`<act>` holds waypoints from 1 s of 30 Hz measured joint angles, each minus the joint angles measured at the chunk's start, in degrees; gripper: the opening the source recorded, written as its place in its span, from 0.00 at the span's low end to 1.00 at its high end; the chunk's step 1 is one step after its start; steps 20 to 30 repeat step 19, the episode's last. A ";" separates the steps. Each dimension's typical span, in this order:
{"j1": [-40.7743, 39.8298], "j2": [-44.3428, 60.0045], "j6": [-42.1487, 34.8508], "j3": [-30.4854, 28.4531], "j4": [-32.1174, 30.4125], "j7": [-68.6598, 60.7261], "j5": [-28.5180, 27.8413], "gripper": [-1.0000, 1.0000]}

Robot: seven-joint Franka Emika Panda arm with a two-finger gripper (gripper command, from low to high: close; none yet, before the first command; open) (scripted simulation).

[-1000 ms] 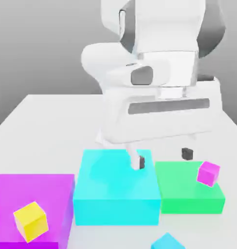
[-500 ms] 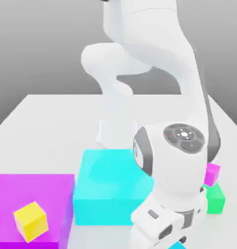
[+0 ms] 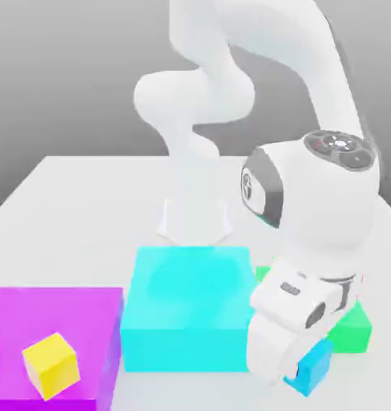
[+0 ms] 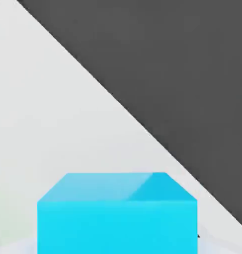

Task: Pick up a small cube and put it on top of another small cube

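Observation:
The small cube (image 3: pixel 319 365) is sky-blue and sits at the tip of my gripper (image 3: pixel 309 371), which is shut on it, at the front of the exterior view's right. It hangs tilted, just in front of the green block (image 3: pixel 355 327). In the hand view the small cube (image 4: pixel 118 213) appears very close, with white table behind it. A small yellow cube (image 3: pixel 50 365) rests on the large magenta block (image 3: pixel 62 317) at the exterior view's left.
A large cyan block (image 3: pixel 186 309) stands in the middle, between the magenta block and the green one. My arm's base (image 3: pixel 194 221) rises behind it. In the hand view the table's edge (image 4: pixel 142 129) runs diagonally, with dark floor beyond.
My hand swung from above the cyan block down to the front right, shut on the sky-blue cube, and has lifted it up and to the right.

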 joint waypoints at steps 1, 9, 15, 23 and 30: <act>0.64 -2.08 -0.64 1.07 -1.43 -1.88 0.31 0.00; 11.07 -19.03 -5.74 5.33 -12.86 -20.35 7.37 0.00; 12.84 -13.61 3.51 6.20 -16.84 -22.27 6.05 1.00; 12.84 -13.61 3.51 6.20 -16.84 -22.27 6.05 1.00; 12.84 -13.61 3.51 6.20 -16.84 -22.27 6.05 1.00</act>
